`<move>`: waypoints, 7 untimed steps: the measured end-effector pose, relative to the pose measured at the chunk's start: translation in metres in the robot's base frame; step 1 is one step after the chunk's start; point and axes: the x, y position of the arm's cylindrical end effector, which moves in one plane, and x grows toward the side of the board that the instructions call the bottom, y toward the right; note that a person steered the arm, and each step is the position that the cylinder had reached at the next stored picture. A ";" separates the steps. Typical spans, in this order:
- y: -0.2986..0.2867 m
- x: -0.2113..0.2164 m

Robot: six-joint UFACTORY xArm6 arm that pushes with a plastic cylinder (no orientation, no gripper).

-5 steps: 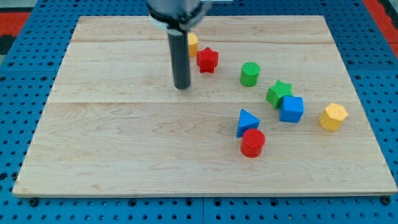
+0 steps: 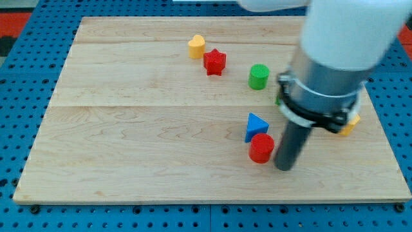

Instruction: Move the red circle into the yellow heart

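The red circle (image 2: 261,148) sits low on the board, right of centre, touching the blue triangle (image 2: 255,125) just above it. The yellow heart (image 2: 196,46) lies near the view's top, next to the red star (image 2: 215,62). My tip (image 2: 284,167) rests on the board just to the right of the red circle and slightly below it, close to it or touching it.
A green cylinder (image 2: 259,76) stands right of the red star. The arm's body hides the green star and blue cube. A sliver of the yellow hexagon (image 2: 352,125) shows at the arm's right edge. The wooden board (image 2: 129,142) lies on a blue pegboard.
My tip has swung from the open board below the yellow heart down to the right side of the red circle. The arm now covers the green star and blue cube. No block has moved.
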 end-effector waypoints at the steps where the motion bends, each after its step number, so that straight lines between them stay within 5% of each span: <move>1: -0.046 -0.015; 2: -0.012 -0.024; 3: -0.052 -0.086; 5: -0.029 -0.038; 7: -0.166 -0.075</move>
